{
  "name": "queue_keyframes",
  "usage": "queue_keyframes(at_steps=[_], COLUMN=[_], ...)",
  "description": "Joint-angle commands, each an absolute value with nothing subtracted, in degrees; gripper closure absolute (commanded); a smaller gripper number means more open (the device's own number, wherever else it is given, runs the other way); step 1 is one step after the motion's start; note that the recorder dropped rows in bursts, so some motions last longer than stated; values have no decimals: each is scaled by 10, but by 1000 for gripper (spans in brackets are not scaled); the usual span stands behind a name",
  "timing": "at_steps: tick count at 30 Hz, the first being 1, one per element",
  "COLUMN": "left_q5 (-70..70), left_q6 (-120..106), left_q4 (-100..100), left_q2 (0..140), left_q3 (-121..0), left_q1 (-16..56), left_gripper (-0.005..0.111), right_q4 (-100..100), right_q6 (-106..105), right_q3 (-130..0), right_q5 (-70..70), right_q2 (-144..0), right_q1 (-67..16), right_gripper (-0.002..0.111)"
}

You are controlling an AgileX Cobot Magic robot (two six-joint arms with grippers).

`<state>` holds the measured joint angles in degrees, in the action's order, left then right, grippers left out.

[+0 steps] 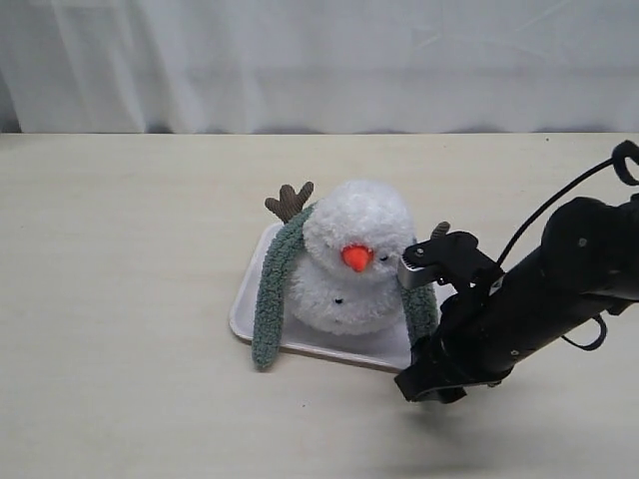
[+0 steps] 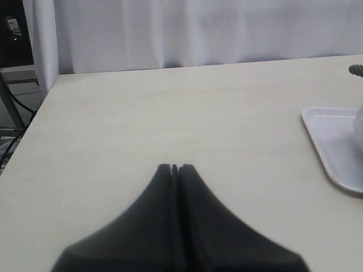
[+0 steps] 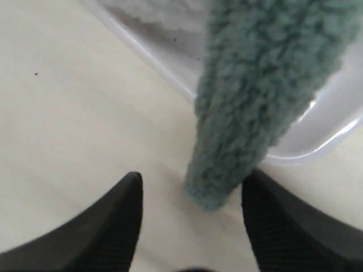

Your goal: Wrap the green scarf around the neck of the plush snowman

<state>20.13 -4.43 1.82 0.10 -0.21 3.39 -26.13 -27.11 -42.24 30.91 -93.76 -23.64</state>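
Care is needed: the right gripper (image 3: 193,180), jaws spread (left gripper (image 2: 174,168) clamped empty), is best centred on the green scarf (image 3: 261,85) tip.

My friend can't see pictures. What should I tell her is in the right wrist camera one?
The fuzzy end of the green scarf droops over the rim of a white tray onto the pale table, sitting between the right gripper's two open black fingers. A bit of the plush snowman's white fluff shows on the tray behind it.
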Motion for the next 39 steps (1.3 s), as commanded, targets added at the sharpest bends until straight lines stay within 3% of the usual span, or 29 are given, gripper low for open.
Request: queue_keyframes(at_steps=[1,10,19,30,39], left_q5=[194,194,194,196,196], left_q6=[-43,-43,-43,-43,-43], left_q4=[18,18,18,18,18], left_q2=[0,0,0,0,0], left_q3=[0,0,0,0,0], left_q1=[36,36,36,36,36], left_gripper=[107,107,107,107,107], right_q4=[-340,-582,-622,-621,-621], right_q6=[-321,-521,-507,-433,-401], right_q3=[-426,-426,-434,-546,-567], right_q5=[393,422,114,119,47], right_q2=[-907,-858,-904,-1066,-1109], right_q1=[-241,-335,-438,-440,-438], right_gripper=[46,46,46,46,46])
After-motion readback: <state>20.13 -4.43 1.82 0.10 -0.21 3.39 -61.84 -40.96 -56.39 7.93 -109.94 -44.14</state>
